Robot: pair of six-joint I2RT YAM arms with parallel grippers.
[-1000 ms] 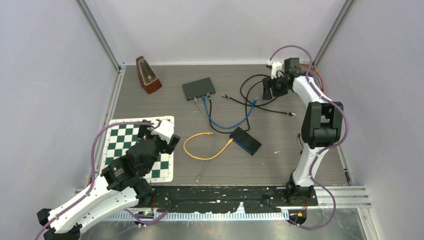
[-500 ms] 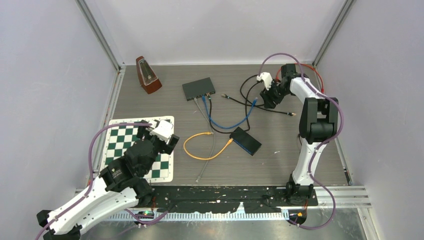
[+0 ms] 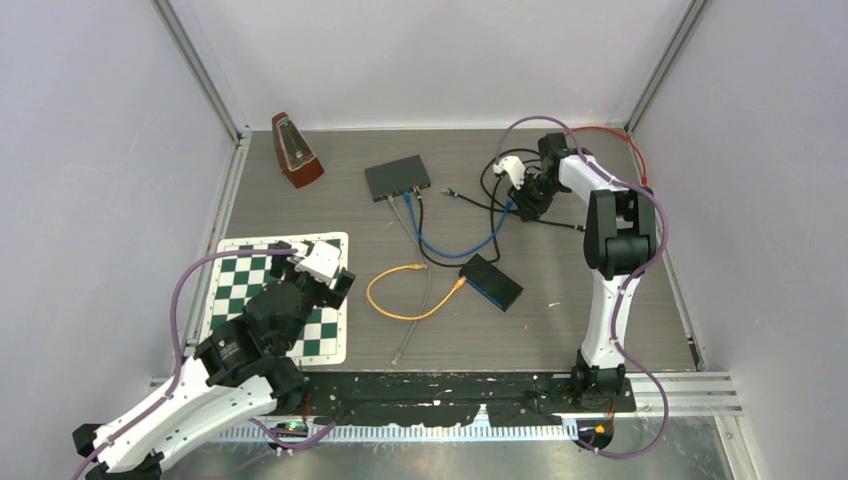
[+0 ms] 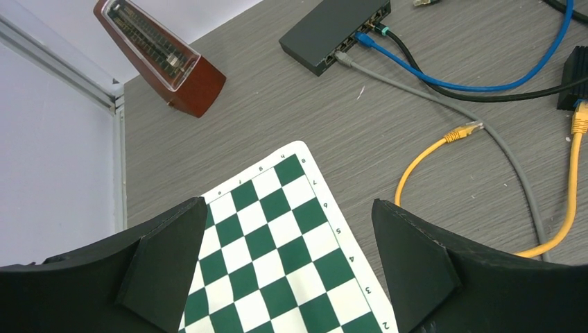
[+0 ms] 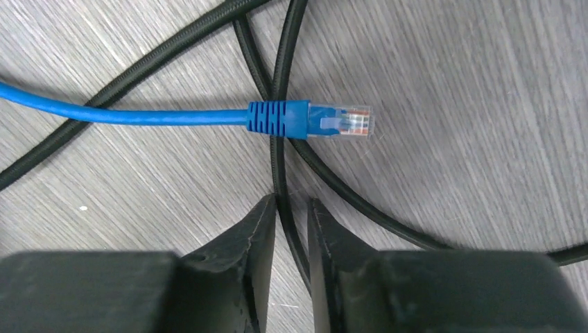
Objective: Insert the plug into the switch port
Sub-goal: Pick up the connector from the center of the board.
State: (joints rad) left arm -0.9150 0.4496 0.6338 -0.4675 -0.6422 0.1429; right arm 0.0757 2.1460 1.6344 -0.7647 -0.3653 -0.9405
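The blue cable's free plug (image 5: 326,119), with a clear tip, lies flat on the table just beyond my right gripper (image 5: 292,201). The jaws are narrowed to a thin gap. A black cable (image 5: 281,76) runs through that gap, and they hold nothing. In the top view that gripper (image 3: 522,200) hovers over the blue plug (image 3: 510,205) at the back right. The dark switch (image 3: 397,177) sits at the back centre with several cables plugged in; its ports (image 4: 360,31) face the front. My left gripper (image 4: 288,215) is wide open over the chessboard (image 4: 270,236), empty.
A wooden metronome (image 3: 295,150) stands at the back left. A second black box (image 3: 491,281) lies mid-table with an orange cable. An orange cable (image 3: 405,295) and a grey cable (image 3: 420,300) loop across the middle. Black cables (image 3: 495,175) tangle around the right gripper.
My right arm has swung left and down over the blue plug, and its jaws have narrowed from wide to a thin gap. The left arm has hardly moved.
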